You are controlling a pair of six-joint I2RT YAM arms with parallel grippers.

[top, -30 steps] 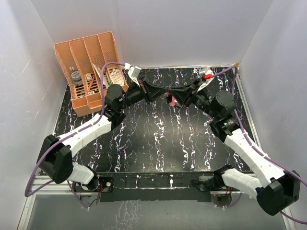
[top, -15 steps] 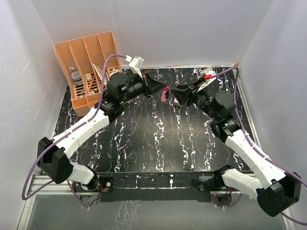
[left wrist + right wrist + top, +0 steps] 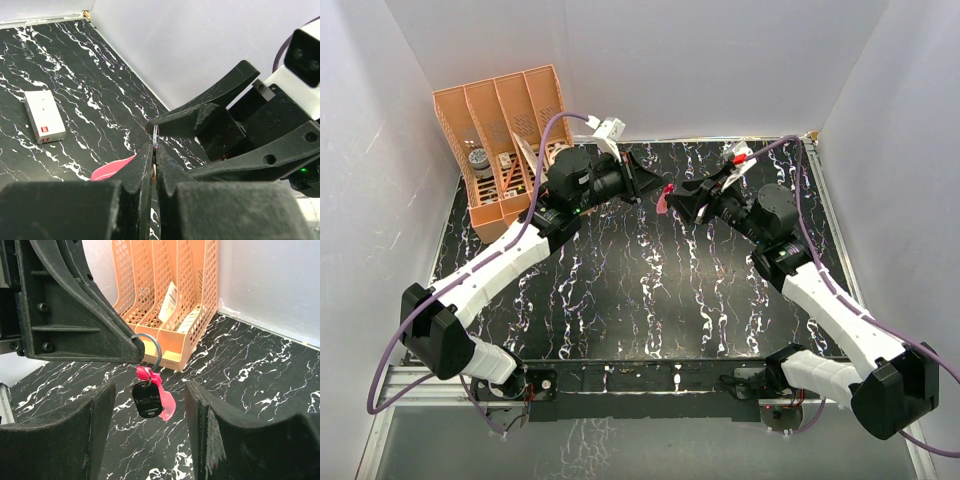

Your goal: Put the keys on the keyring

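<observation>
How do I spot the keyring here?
Look over the far middle of the black marbled table, where the left gripper is pinched shut. The keyring dangles from its tips: a short strap, the only pink thing there, with a black fob hanging in front of it.

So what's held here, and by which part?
Left gripper pinches the keyring by its metal ring; right gripper is open, holding nothing.

Black, white-veined bench (image 3: 650, 300) boxed by plain white walls (image 3: 700, 60) on three sides; orange mesh file rack (image 3: 510, 120) standing in far-left corner.
</observation>
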